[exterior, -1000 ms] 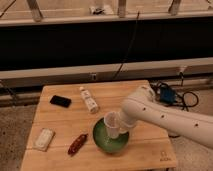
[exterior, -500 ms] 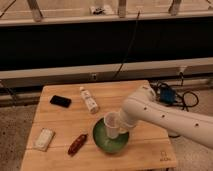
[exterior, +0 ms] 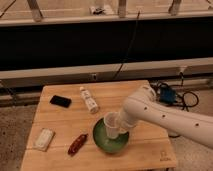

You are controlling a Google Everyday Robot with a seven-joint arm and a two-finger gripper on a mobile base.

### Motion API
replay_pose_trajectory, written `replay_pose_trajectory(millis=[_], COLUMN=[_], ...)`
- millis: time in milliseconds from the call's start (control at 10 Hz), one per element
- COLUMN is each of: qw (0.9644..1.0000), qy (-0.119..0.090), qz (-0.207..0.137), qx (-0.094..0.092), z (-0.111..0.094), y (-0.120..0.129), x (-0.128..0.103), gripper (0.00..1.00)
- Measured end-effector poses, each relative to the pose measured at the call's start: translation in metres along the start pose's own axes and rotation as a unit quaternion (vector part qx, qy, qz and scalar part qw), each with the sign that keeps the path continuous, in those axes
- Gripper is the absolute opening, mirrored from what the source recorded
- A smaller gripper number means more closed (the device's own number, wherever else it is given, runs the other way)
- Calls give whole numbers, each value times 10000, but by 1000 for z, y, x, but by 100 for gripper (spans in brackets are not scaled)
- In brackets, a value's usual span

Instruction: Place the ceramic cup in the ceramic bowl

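Note:
The ceramic bowl (exterior: 107,141), green inside with a darker rim, sits on the wooden table (exterior: 60,120) near its front middle. The ceramic cup (exterior: 111,124), small and off-white, is upright over the bowl's inside, held at its right side. My gripper (exterior: 119,125) comes in from the right on a white arm (exterior: 165,116) and is shut on the cup. The fingertips are partly hidden by the cup and the wrist. I cannot tell whether the cup touches the bowl's bottom.
A white bottle with a label (exterior: 89,99) lies behind the bowl. A black phone (exterior: 60,101) lies at the back left. A white packet (exterior: 44,139) and a red snack bar (exterior: 77,144) lie at the front left. Cables (exterior: 172,95) hang at the right edge.

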Motion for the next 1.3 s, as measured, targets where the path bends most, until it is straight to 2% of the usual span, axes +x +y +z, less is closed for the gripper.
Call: replay_pose_trajectory(millis=[700,1100,1200,1300], qw=[10000,9999,9999,9999], qy=[-62,-99,-104,-112], qz=[-16,-21,-24,-26], qx=[20,22,27,27], z=[1,2,2,2], y=[-1,-1,-1,-1], x=[0,0,0,0], gripper=[1,8,12,12])
